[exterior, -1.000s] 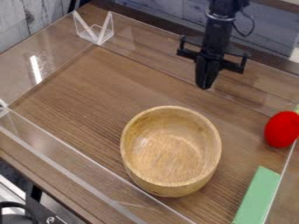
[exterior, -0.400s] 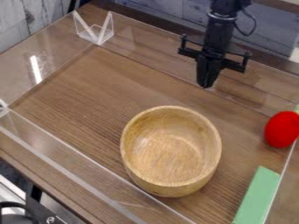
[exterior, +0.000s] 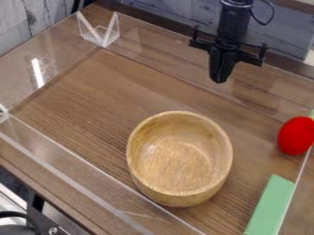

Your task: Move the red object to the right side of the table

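The red object (exterior: 296,136), a small rounded strawberry toy, lies on the table (exterior: 110,96) at the right edge of the view. My gripper (exterior: 221,77) hangs pointing down over the far middle of the table, well up and to the left of the strawberry. Its black fingers are pressed together with nothing between them, and they sit a little above the wood.
A round light wooden bowl (exterior: 181,156) stands in the near middle. A flat green block (exterior: 271,208) lies at the front right corner. Low clear acrylic walls (exterior: 55,147) edge the table, with a small clear stand (exterior: 98,30) at the far left.
The gripper has risen slightly and shifted a touch to the right, staying shut. The strawberry, bowl and block have not moved.
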